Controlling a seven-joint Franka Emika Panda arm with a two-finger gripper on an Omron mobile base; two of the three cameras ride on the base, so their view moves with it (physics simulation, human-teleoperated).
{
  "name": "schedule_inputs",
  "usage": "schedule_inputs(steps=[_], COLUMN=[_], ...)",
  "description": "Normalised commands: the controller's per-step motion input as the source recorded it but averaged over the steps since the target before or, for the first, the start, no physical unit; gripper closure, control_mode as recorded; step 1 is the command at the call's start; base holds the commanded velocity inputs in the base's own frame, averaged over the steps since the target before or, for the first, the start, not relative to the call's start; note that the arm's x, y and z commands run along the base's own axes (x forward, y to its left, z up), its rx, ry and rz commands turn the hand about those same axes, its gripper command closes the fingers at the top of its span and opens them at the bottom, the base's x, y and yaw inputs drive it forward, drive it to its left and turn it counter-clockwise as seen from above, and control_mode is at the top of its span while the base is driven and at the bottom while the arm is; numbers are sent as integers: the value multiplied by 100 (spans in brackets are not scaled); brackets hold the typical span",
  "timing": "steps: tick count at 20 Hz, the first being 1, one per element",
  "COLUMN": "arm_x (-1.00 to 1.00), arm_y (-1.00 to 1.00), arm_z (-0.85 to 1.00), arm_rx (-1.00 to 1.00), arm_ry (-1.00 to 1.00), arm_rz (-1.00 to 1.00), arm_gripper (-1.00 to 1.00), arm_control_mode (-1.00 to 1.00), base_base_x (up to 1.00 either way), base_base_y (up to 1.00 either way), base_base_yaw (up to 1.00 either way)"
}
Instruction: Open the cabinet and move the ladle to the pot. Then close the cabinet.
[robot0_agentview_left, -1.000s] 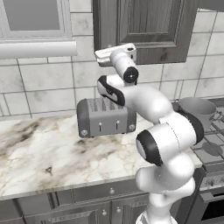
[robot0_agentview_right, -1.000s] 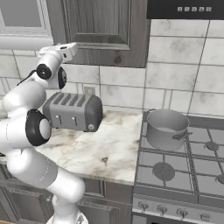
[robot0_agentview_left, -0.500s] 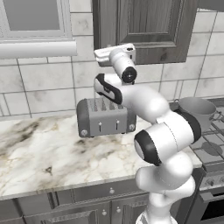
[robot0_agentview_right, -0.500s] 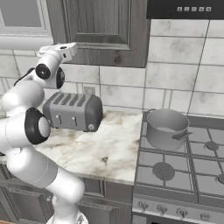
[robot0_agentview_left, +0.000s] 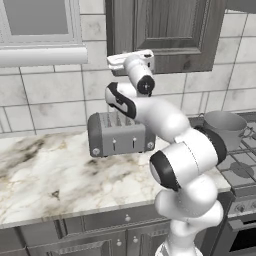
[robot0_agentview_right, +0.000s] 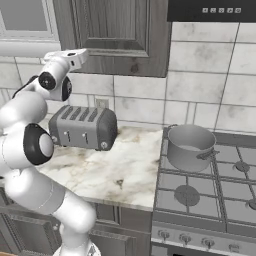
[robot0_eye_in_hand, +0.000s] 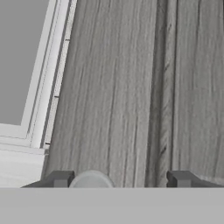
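Cabinet (robot0_agentview_left: 165, 30) door closed; pot (robot0_agentview_right: 190, 147) on stove (contents unclear); gripper (robot0_eye_in_hand: 120, 179) spread wide, knob (robot0_eye_in_hand: 90, 179) beside one fingertip.

Wall cabinet (robot0_agentview_right: 112, 30) above counter (robot0_agentview_right: 125, 172); toaster (robot0_agentview_right: 83, 127) on counter below it. Pot (robot0_agentview_right: 190, 146) on stove (robot0_agentview_right: 210, 192), right of toaster. Window (robot0_agentview_left: 37, 22) left of cabinet.

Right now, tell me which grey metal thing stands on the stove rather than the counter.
The pot: round, straight-sided, sitting on the gas stove. The toaster is boxy with slots on top and stands on the marble counter.
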Motion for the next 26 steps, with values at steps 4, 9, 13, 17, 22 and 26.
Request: schedule_inputs(steps=[4, 9, 13, 17, 22, 26], arm_x=[0, -9, -48, -78, -80, -73], arm_y=[10, 7, -2, -30, -49, -61], arm_z=[-27, -23, -20, -15, -1, 0], arm_rx=[-3, -1, 0, 0, 3, 6], arm_ry=[9, 2, 0, 0, 1, 4], arm_rz=[0, 2, 5, 9, 11, 12], arm_gripper=[100, 100, 100, 100, 100, 100], arm_control_mode=[-100, -100, -100, -100, -100, -100], base_base_x=[0, 0, 0, 0, 0, 0], base_base_y=[0, 0, 0, 0, 0, 0], base_base_yaw=[0, 0, 0, 0, 0, 0])
